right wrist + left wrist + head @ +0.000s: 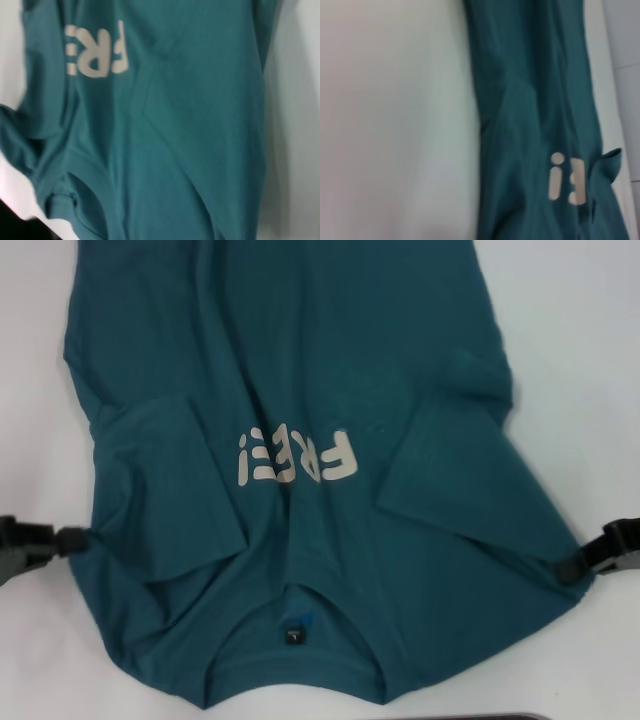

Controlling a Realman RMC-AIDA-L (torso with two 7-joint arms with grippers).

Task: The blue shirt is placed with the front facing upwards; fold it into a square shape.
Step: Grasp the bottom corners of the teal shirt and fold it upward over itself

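1. Head view: the blue shirt lies front up on the white worktop, collar nearest the robot and the pale lettering reading upside down from here. Both sleeves are already folded inward over the chest, which narrows the shirt toward a rectangle. The left gripper sits at the shirt's left edge near the shoulder, and the right gripper at the matching spot on the right edge. Each appears clenched on the cloth, though the fingertips are partly hidden by fabric. Holding both shoulder corners at once would, I judge, let the arms carry the collar end over toward the hem in an even fold.

2. Left wrist view: the shirt runs as a long teal band beside bare worktop, with part of the lettering showing. This arm's own fingers do not appear.

3. Right wrist view: the shirt fills most of the picture, the letters "FR" and the collar's ribbed edge visible. No fingers appear here either.
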